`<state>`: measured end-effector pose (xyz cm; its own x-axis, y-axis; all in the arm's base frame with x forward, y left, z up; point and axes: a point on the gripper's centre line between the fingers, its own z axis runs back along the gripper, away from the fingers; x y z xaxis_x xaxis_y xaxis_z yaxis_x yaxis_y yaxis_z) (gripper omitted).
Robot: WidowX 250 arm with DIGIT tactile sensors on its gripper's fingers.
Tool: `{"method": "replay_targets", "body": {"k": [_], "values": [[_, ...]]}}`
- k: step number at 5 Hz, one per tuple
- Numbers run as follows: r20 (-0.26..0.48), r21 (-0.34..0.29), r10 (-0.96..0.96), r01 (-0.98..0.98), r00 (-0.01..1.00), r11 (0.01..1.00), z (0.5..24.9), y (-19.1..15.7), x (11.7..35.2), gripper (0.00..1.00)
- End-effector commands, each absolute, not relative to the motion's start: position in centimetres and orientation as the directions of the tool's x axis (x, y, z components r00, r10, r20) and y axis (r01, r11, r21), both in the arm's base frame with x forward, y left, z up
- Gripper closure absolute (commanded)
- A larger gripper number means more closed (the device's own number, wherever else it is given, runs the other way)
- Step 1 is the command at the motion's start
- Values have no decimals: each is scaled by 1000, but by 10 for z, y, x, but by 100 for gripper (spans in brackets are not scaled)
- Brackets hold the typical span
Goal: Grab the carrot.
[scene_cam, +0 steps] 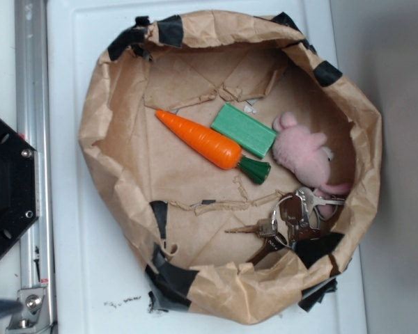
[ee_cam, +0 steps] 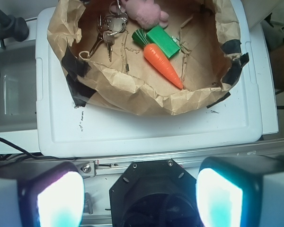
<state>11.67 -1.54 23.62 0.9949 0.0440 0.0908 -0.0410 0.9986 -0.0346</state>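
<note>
Four things sit in the paper-bag nest (scene_cam: 104,118): carrot (scene_cam: 198,139) left of centre, touching the green block (scene_cam: 244,129), then pink plush (scene_cam: 303,149) and keys (scene_cam: 292,216). Pincer (ee_cam: 139,196) spread wide, gripping nothing, well short of the nest.

The carrot (scene_cam: 200,140) lies near the middle of the paper bag (scene_cam: 104,139) floor, open from above. The green block (scene_cam: 244,129) touches its far side, near the leaves. The pink toy (scene_cam: 303,149) and the keys (scene_cam: 292,216) stand further off. The crumpled bag walls rise all around.
</note>
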Motion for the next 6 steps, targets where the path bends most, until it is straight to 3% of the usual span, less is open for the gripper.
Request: {"method": "replay_targets", "body": {"k": [1, 3, 4, 6], "values": [[91, -35, 44, -41, 995, 999, 236, -15, 117, 0], [178, 2, -61, 62, 982, 998, 170, 30, 215, 0], [176, 26, -136, 134, 975, 991, 131, 35, 241, 0], [64, 81, -166, 161, 984, 984, 56, 25, 230, 0]]}}
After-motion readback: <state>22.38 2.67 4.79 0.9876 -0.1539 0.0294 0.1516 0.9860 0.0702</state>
